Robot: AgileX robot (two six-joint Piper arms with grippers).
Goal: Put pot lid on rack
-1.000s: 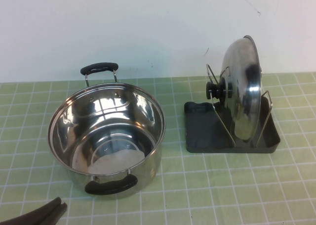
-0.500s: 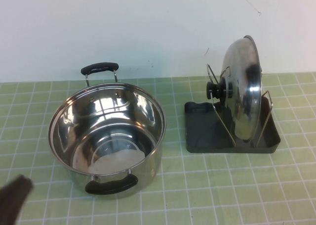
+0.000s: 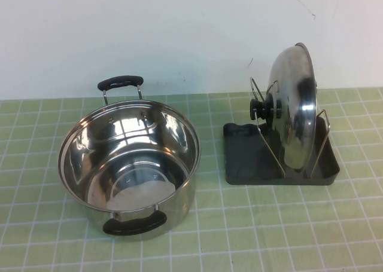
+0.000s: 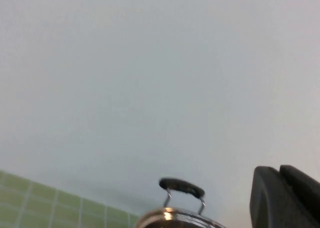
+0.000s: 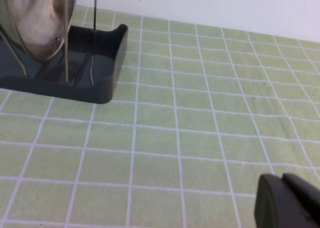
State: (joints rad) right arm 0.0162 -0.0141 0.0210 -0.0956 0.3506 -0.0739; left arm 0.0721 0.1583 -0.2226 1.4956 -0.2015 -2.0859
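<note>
The shiny steel pot lid [image 3: 293,110] stands on edge between the wire loops of the dark grey rack [image 3: 251,164] at the right, its black knob [image 3: 261,109] facing left. The right wrist view shows the lid [image 5: 35,17] and the rack [image 5: 107,62] too. My left gripper [image 4: 280,172] is shut and empty. It is raised on the near side of the pot and out of the high view. My right gripper [image 5: 282,180] is shut and empty, low over the mat to the right of the rack, also out of the high view.
An open steel pot [image 3: 128,164] with two black handles stands left of the rack; its far handle [image 4: 181,186] shows in the left wrist view. A green tiled mat [image 3: 239,236] covers the table. A white wall stands behind.
My left gripper showed at the lower left corner of the high view, moved as a dark blur, and has now left that view. Lid, rack and pot have not moved.
</note>
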